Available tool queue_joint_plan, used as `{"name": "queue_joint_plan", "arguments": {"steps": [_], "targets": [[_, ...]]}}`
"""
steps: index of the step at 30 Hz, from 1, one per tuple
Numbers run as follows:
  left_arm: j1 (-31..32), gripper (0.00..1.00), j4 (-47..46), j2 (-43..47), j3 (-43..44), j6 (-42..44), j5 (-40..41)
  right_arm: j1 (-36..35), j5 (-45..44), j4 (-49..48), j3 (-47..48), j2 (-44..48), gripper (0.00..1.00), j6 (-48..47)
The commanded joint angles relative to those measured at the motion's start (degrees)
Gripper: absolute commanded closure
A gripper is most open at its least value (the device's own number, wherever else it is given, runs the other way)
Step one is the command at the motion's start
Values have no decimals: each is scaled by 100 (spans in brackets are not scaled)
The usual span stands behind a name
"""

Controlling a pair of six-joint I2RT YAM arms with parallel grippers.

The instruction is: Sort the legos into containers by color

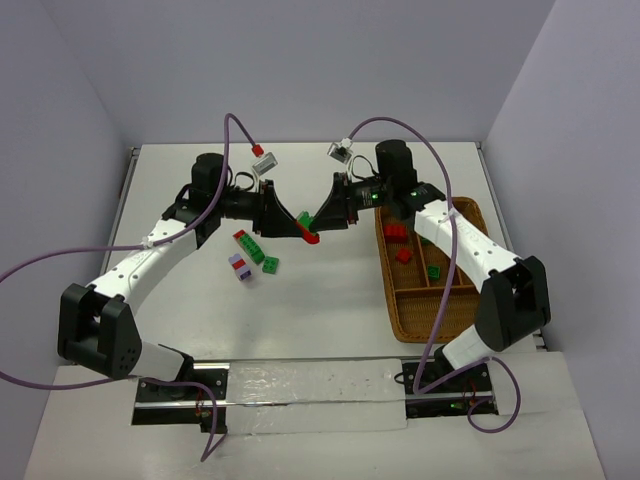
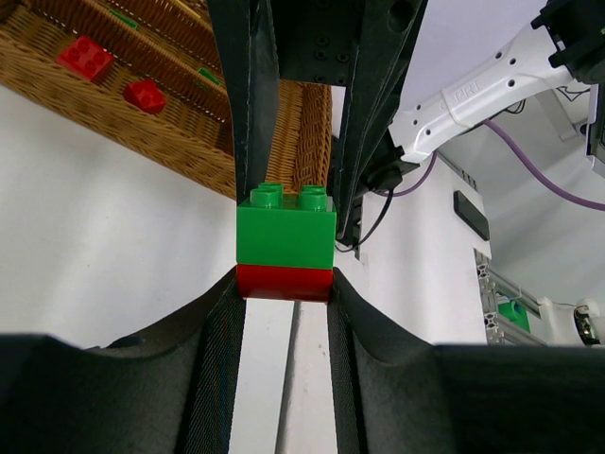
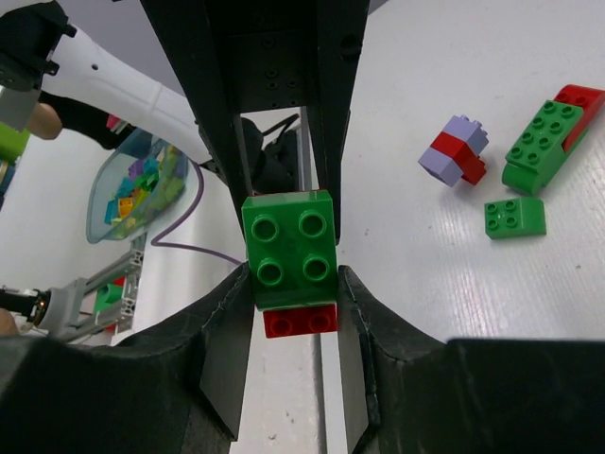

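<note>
A green lego (image 1: pixel 304 218) stacked on a red lego (image 1: pixel 312 237) hangs above the table's middle, between both grippers. My left gripper (image 2: pixel 284 284) is shut on the red brick (image 2: pixel 284 282). My right gripper (image 3: pixel 291 284) is shut on the green brick (image 3: pixel 288 248), which touches both of its fingers. The wicker tray (image 1: pixel 391 300) lies at the right, with red legos (image 1: pixel 395 232) and a green one (image 1: pixel 434 271) in its compartments. On the table to the left lie a red-and-green stack (image 1: pixel 248 245), a purple-and-red stack (image 1: pixel 240 266) and a small green brick (image 1: pixel 271 264).
The two arms meet nose to nose over the table's centre, with purple cables (image 1: pixel 230 150) looping above them. Walls close in the table at the back and both sides. A clear bowl of mixed bricks (image 3: pixel 132 194) sits beyond the table in the right wrist view.
</note>
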State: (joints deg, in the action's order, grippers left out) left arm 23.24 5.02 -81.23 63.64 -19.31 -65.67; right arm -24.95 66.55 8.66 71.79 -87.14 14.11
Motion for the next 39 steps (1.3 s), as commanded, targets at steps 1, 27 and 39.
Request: {"name": "queue_joint_plan", "arguments": {"steps": [1,27,39], "targets": [[22,100,-47,143,5,164,-78,-7,203,-395,233,-10,96,258],[142,100,482,38,306,-78,1117,1814,-6484,1199,-1688,2509,100,678],[1054,100,972,-898,1419,-517,2847,3004,-6949,918,-2864,2330,83,1014]]}}
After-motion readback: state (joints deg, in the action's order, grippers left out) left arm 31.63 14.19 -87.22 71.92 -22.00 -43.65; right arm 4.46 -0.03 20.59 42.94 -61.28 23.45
